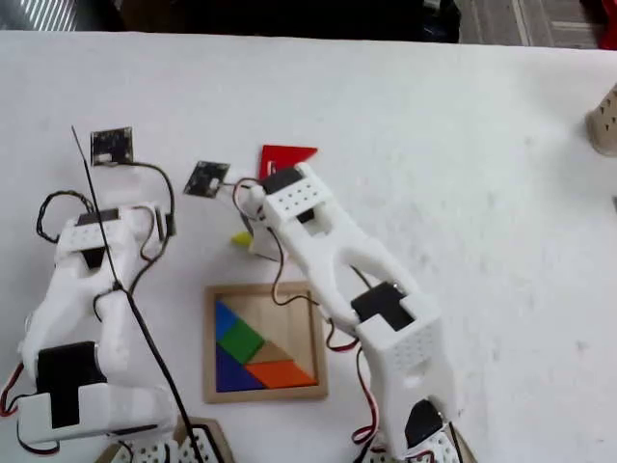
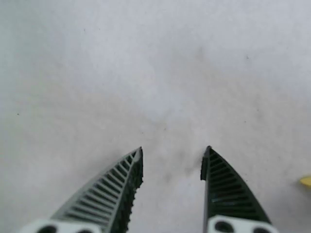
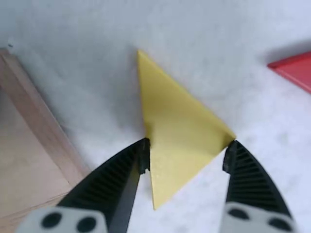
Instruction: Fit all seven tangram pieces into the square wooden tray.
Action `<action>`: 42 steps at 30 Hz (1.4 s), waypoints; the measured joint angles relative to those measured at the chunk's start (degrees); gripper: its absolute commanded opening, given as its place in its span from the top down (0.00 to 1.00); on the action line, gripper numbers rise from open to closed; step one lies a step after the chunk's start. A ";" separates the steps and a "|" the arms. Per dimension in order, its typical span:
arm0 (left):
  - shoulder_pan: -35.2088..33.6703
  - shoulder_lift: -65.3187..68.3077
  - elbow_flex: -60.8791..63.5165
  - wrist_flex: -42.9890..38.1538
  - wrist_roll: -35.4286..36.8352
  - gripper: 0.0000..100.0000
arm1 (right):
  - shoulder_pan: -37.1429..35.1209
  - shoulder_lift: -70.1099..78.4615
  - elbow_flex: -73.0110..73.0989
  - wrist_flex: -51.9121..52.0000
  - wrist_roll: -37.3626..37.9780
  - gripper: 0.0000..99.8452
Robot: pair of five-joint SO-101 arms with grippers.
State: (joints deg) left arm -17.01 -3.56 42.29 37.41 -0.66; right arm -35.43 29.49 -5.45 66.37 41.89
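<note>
High view overhead; wrist views close to table (image 1: pixel 482 145), sharing yellow piece (image 3: pixel 175 141).

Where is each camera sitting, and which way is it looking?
High view: above the table, looking down at the tray, the left arm and the right arm.
Left wrist view: on the left arm, looking down at bare table past its open left pincer.
Right wrist view: on the right arm, looking down past the right pincer at the yellow triangle.
Shared: the high and right wrist views both show the yellow triangle and the red piece.
</note>
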 measured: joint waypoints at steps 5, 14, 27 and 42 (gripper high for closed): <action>0.00 0.00 0.00 0.00 0.00 0.80 | 0.00 1.05 -1.67 0.18 1.05 0.76; 0.00 0.00 0.00 0.00 0.00 0.80 | -1.41 1.93 -1.76 3.08 7.21 0.63; 0.00 0.00 0.00 0.00 0.00 0.80 | -0.53 -5.10 -2.55 7.21 4.13 0.63; 0.00 0.00 0.00 0.00 0.00 0.80 | 0.79 2.02 -3.78 1.49 4.75 0.63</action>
State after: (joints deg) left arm -17.01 -3.56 42.29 37.41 -0.66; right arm -34.64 31.52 -9.23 67.87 46.64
